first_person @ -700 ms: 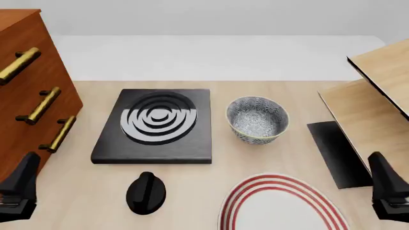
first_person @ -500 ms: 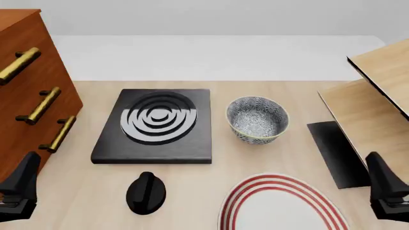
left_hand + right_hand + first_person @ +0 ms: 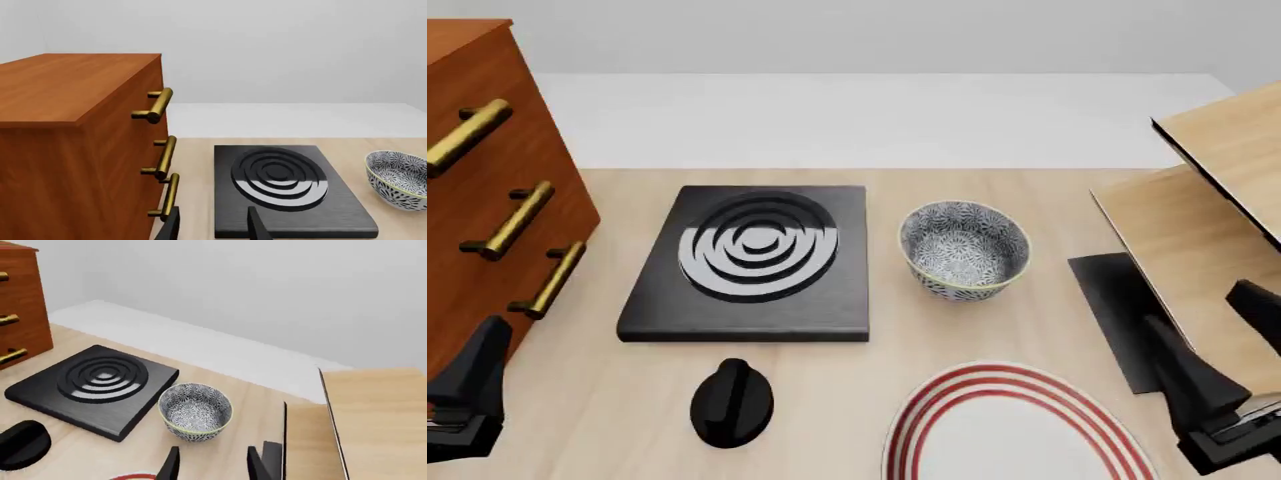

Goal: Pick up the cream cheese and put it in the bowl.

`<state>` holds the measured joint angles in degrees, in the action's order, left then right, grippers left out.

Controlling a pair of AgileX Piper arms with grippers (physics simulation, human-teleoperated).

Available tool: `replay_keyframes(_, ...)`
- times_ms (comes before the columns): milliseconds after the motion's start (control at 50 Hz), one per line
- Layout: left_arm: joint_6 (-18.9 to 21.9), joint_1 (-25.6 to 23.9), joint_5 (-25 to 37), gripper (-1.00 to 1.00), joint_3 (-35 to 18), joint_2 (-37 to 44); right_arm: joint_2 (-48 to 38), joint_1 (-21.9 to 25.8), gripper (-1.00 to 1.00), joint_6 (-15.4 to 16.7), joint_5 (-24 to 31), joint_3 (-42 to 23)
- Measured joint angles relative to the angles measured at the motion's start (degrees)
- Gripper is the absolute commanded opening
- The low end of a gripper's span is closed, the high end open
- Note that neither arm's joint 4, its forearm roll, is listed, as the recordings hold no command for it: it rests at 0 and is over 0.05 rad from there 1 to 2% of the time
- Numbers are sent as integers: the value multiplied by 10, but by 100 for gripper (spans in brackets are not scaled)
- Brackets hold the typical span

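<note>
The cream cheese is out of view in every frame. The bowl (image 3: pixel 964 250), blue-and-white speckled with a yellowish-green rim, stands upright and empty right of the black burner plate; it also shows in the left wrist view as the bowl (image 3: pixel 399 177) and in the right wrist view as the bowl (image 3: pixel 195 411). My left gripper (image 3: pixel 467 400) hangs at the table's front left corner, next to the cabinet; its fingers (image 3: pixel 257 226) stand apart with nothing between them. My right gripper (image 3: pixel 1217 340) is open and empty at the front right, well short of the bowl.
A black burner plate (image 3: pixel 754 260) lies mid-table with a black knob (image 3: pixel 731 400) in front of it. A white plate with red rings (image 3: pixel 1014 425) sits at the front edge. A wooden drawer cabinet (image 3: pixel 481 180) stands on the left. Light wooden boards (image 3: pixel 1214 230) over a black base (image 3: pixel 1121 320) stand on the right.
My right gripper has swung inward and turned, so both of its fingers now show in the front view. The left gripper and the objects on the table have not moved.
</note>
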<state>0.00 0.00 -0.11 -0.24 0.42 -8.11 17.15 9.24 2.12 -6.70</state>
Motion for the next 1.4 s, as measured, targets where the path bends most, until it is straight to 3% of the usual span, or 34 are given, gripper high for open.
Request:
replay_keyframes(360, 0, 0, 0, 100, 0, 0, -180, 204, 100, 73, -28, -70)
replay_keyframes(720, 0, 0, 0, 100, 0, 0, -418, 373, 100, 81, -91, -135)
replay_keyframes(1080, 0, 0, 0, 100, 0, 0, -614, 480, 100, 71, -154, -195)
replay_keyframes(1400, 0, 0, 0, 100, 0, 0, -719, 543, 100, 63, -168, -253)
